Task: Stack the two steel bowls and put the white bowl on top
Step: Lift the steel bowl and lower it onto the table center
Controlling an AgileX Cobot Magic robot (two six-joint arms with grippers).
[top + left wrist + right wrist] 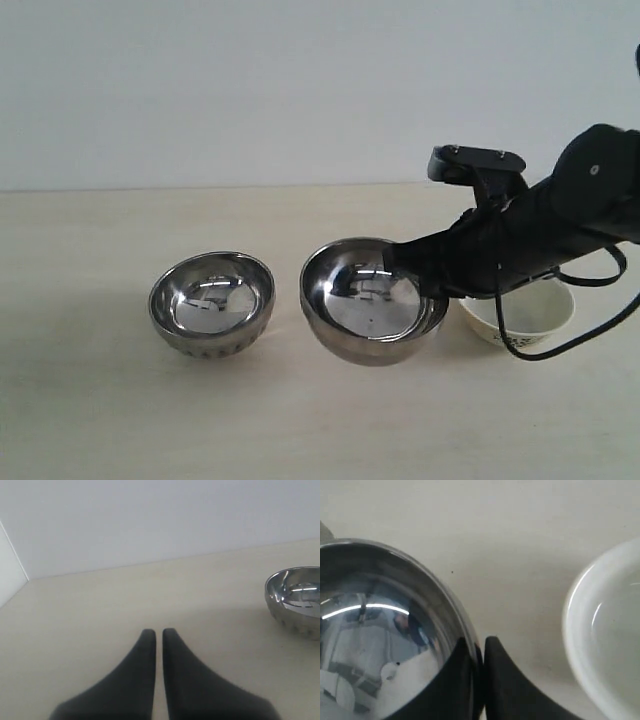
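Jaws clenched on the right-hand rim of the smooth steel bowl (365, 310), right gripper (479, 647) pinching the thin wall inside and out. Held at mid-table (100, 420), tipped toward the near side, perhaps just clear of the surface; hard to tell. Ribbed steel bowl (212, 300) close on its left, upright; white bowl (522, 320) to the right, partly behind the arm. Left gripper (156, 635) pressed together on nothing, apart from the ribbed bowl. Probably light, rigid and slick, so apt to swing or slip in a one-point rim pinch. White ceramic likely heavier and chippable; best taken at the rim too.
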